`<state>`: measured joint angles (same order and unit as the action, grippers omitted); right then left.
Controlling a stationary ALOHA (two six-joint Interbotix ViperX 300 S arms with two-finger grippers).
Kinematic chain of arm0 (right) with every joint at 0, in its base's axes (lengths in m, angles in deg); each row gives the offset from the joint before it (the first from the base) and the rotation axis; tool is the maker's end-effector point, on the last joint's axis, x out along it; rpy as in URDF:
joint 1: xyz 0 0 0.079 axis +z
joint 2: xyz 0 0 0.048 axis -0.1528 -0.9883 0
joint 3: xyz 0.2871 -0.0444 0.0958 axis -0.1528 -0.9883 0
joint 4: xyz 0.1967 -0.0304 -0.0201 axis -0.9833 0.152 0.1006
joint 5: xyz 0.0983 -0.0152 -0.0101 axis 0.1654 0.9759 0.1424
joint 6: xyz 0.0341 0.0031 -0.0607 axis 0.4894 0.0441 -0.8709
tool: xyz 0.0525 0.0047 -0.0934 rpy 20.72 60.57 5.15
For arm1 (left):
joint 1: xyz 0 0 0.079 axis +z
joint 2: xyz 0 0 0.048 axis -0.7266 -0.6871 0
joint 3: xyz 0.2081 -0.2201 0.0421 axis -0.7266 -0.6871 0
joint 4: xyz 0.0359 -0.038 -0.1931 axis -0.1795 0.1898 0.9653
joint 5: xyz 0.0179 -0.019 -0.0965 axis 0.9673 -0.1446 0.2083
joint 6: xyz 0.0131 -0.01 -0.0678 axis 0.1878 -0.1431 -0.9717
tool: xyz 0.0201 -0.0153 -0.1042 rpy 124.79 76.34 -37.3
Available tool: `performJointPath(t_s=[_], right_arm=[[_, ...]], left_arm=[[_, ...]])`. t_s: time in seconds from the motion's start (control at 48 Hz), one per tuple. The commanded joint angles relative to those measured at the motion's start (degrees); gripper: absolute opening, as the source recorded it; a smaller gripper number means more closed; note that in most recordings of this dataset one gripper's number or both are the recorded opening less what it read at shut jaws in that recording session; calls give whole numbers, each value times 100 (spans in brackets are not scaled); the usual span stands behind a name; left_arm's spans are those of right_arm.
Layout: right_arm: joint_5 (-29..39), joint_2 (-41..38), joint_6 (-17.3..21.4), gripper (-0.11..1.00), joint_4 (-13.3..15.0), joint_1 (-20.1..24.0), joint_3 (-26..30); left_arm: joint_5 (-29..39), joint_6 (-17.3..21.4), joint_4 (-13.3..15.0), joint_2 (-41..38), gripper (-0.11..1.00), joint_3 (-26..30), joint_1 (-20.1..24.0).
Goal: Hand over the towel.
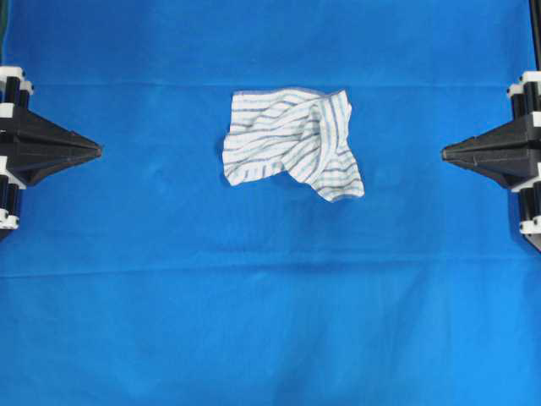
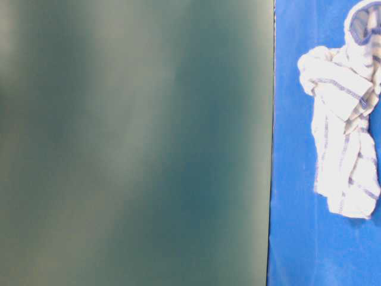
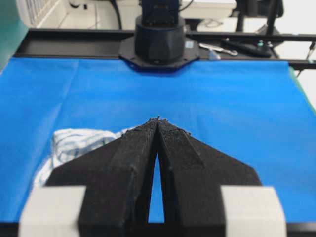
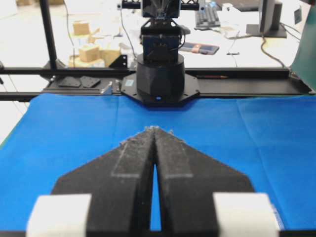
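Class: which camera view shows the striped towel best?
The overhead view: the whole crumpled towel lies unobstructed on the blue tablecloth. The table-level view shows it partly cut off at the right edge; the left wrist view a large part left of and behind the fingers; the right wrist view shows only a small bit.

Left gripper (image 1: 98,150): 2 matte black wedge-shaped fingers tapering to a point, inner faces coarse and foam-like with frayed tips. White blocks at the finger roots. Right gripper (image 1: 445,153): same build, black wedges, white blocks, fuzzy tip wear. Opposing arm base (image 4: 160,79) is black, cylindrical on an octagonal plate, with dark cables above.
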<state>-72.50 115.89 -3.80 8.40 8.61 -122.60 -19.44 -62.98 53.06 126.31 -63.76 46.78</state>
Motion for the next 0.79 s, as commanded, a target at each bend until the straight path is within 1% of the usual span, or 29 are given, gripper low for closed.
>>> performJointPath(t_s=[0.0,0.25,0.354,0.563,0.625,0.709,0.771], right_arm=[[-35,-44,18,0,-26,0,167],[62,-53,18,0,-26,-26,220],[62,-44,18,0,-26,-35,220],[70,-53,18,0,-26,-53,237],[105,-70,18,0,-26,-62,237],[176,-88,18,0,-26,-79,237],[211,-105,18,0,-26,-97,229]], left_arm=[[-26,62,70,-79,0,123,-18],[-299,70,88,-123,0,211,-26],[-396,88,88,-229,0,281,35],[-606,79,105,-949,2,545,334],[-624,70,105,-1274,11,712,413],[-624,44,105,-1714,34,914,510],[-615,0,105,-2057,54,1081,589]])
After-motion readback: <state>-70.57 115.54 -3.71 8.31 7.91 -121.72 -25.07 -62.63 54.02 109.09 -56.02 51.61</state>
